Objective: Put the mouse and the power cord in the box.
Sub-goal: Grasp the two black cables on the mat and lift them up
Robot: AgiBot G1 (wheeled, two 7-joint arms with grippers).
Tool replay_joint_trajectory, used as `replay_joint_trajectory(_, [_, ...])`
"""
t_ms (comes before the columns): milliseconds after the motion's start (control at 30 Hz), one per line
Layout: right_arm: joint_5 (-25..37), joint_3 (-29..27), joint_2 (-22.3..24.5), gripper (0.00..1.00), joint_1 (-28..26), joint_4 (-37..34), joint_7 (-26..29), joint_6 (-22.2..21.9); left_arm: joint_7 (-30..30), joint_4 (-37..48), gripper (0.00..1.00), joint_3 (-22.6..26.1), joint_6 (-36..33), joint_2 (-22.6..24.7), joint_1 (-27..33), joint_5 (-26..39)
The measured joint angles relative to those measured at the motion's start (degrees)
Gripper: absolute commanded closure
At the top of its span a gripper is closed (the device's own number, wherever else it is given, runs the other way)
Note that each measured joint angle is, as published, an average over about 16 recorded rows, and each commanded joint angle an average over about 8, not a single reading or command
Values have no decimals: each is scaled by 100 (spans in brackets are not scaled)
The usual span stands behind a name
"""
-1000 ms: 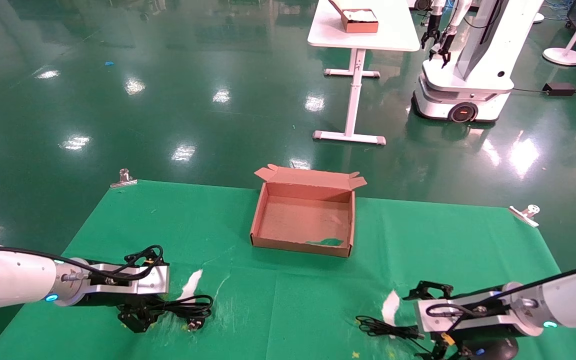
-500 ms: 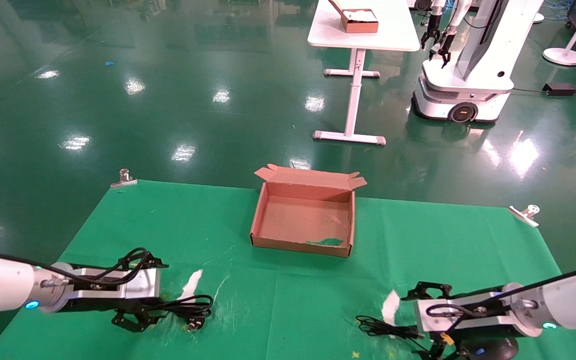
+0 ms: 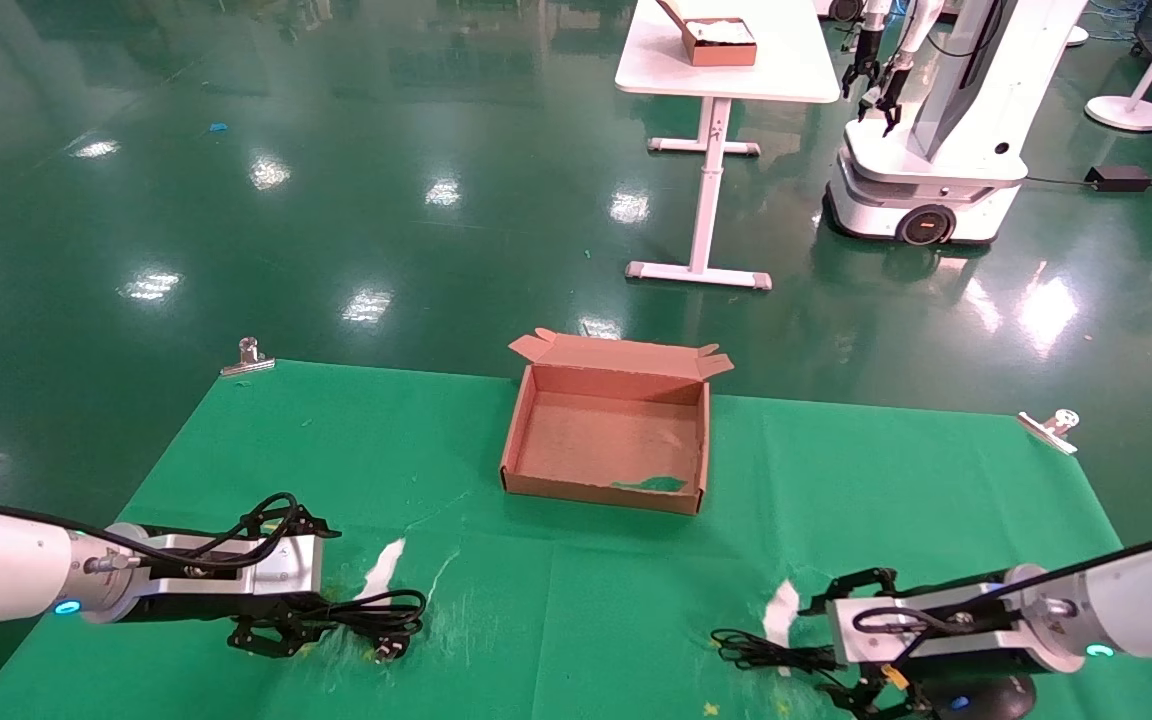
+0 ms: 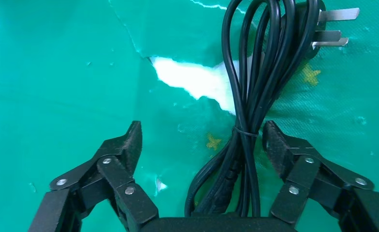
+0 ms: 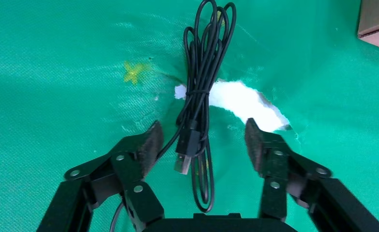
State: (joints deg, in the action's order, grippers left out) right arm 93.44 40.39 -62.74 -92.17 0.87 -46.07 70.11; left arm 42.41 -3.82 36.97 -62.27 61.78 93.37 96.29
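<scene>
On my left wrist feed the left gripper [image 4: 202, 145] has its fingers spread wide, straddling the tied middle of the power cord [image 4: 255, 92], which lies on the green cloth [image 3: 556, 600] near the table's front left; one pad sits just beside the cable, and I cannot tell whether it touches. The right gripper [image 5: 201, 145] is likewise spread wide over the mouse's [image 3: 996, 692] thin bundled cable, holding nothing; the mouse body shows dark under that arm at the front right. The box [image 3: 521, 440] stands open at the cloth's far middle, well apart from both. Against half a second ago, both grippers have barely shifted, and neither cable has moved.
</scene>
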Motion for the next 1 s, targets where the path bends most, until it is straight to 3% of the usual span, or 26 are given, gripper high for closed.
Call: replay_joint_trajectory(1000, [-33, -19, 33, 100, -9, 30, 14, 18, -61, -19, 100, -12, -39, -6, 37, -18])
